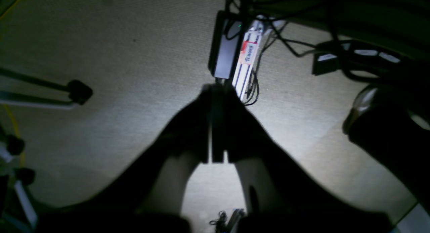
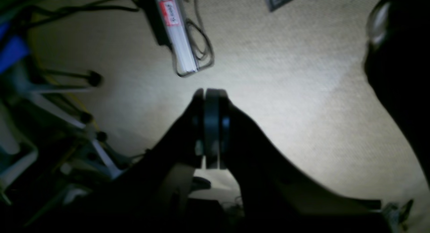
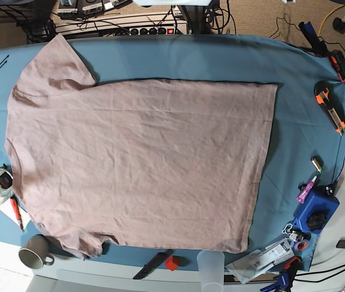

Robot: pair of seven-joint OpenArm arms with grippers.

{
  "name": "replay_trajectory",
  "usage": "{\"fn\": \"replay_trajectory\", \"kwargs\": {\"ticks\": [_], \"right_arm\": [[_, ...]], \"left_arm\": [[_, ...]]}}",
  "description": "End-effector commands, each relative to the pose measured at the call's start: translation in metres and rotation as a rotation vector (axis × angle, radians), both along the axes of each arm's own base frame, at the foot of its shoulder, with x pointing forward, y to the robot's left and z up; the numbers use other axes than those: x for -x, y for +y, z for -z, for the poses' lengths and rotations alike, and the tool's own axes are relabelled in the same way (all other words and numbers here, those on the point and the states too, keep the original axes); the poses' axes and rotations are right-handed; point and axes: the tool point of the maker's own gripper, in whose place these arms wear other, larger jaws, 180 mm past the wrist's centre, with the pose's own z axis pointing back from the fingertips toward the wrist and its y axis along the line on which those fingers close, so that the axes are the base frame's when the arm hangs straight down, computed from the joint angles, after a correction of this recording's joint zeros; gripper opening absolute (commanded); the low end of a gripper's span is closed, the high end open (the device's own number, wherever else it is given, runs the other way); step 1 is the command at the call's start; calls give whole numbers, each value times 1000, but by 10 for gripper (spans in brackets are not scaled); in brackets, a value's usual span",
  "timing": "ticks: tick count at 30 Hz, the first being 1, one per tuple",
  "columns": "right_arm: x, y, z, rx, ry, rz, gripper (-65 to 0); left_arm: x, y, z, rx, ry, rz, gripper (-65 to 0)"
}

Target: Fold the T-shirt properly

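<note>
Meanwhile, T-shirt (image 3: 142,164) lies flat on the table, neither hand near.

T-shirt (image 3: 142,164), dusty pink-brown, short-sleeved, spread flat and unfolded on the teal-blue table cloth (image 3: 294,109). Collar end lies at the cloth's left edge, hem toward the right; one sleeve points to the far left corner, the other reaches the near edge. Fabric lightly wrinkled throughout.

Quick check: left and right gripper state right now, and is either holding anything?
Left gripper: closed, holding nothing, over the floor.
Right gripper: closed, holding nothing, over the floor.
</note>
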Motion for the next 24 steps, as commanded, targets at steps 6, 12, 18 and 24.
{"fn": "replay_trajectory", "kwargs": {"ticks": [6, 12, 18, 24], "right_arm": [[14, -24, -39, 42, 0, 25, -650], [13, -14, -66, 5, -11, -32, -650], [-2, 6, -91, -46, -49, -125, -650], [-31, 23, -116, -46, -123, -243, -650]], "left_arm": [[-3, 8, -53, -39, -52, 94, -650], [-17, 0, -104, -59, -110, 189, -650], [-26, -9, -145, -70, -113, 281, -650], [-41, -16, -184, -111, -114, 332, -650]]}}
